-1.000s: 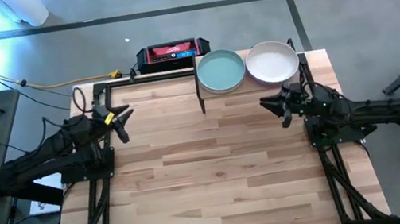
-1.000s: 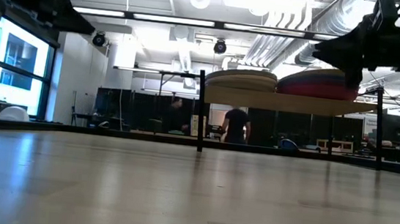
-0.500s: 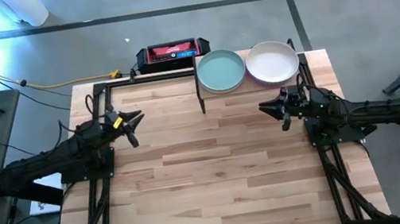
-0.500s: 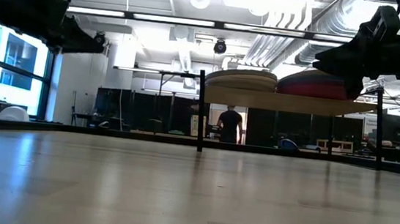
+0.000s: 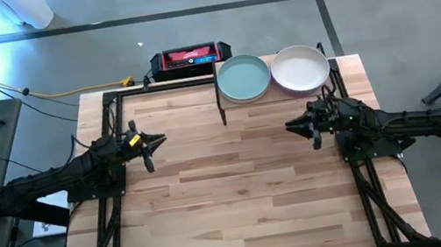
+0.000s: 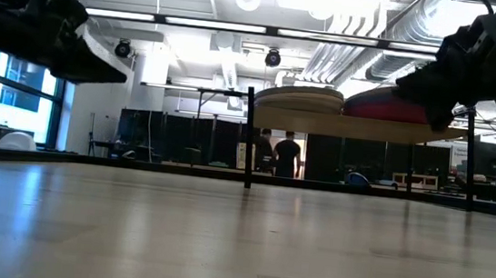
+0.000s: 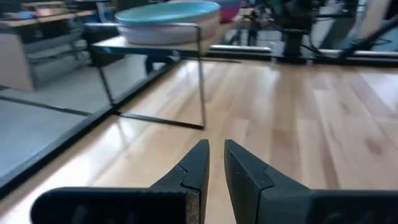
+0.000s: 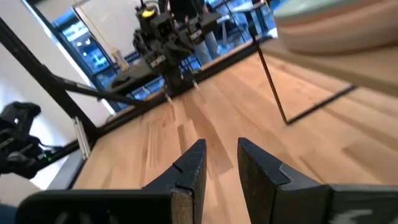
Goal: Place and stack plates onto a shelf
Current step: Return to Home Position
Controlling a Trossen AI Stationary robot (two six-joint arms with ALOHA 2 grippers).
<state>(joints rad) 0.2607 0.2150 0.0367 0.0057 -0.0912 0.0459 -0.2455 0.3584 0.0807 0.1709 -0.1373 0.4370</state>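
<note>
Two stacks of plates rest on the shelf (image 6: 359, 127) at the table's far edge. One stack has a teal plate (image 5: 243, 78) on top, the other a cream-white plate (image 5: 299, 68). The low view shows the left stack (image 6: 299, 98) and a magenta and purple one (image 6: 386, 105) from the side. My left gripper (image 5: 153, 143) (image 7: 216, 144) hovers over the table's left part, pointing toward the table's right side, with a narrow empty gap between its fingers. My right gripper (image 5: 295, 126) (image 8: 222, 144) hovers just in front of the shelf's right half, slightly open and empty.
A red and black device (image 5: 190, 57) lies behind the table's far edge. Black frame rails (image 5: 107, 101) run along the table's left and right sides. The shelf's thin black legs (image 7: 200, 81) stand on the wood. People (image 6: 279, 153) stand far off in the room.
My left gripper has come down toward the table and a little toward its right edge, tipping to nearly level. Its fingers have closed from a partly open spread to a narrow gap. My right gripper has turned a little in place.
</note>
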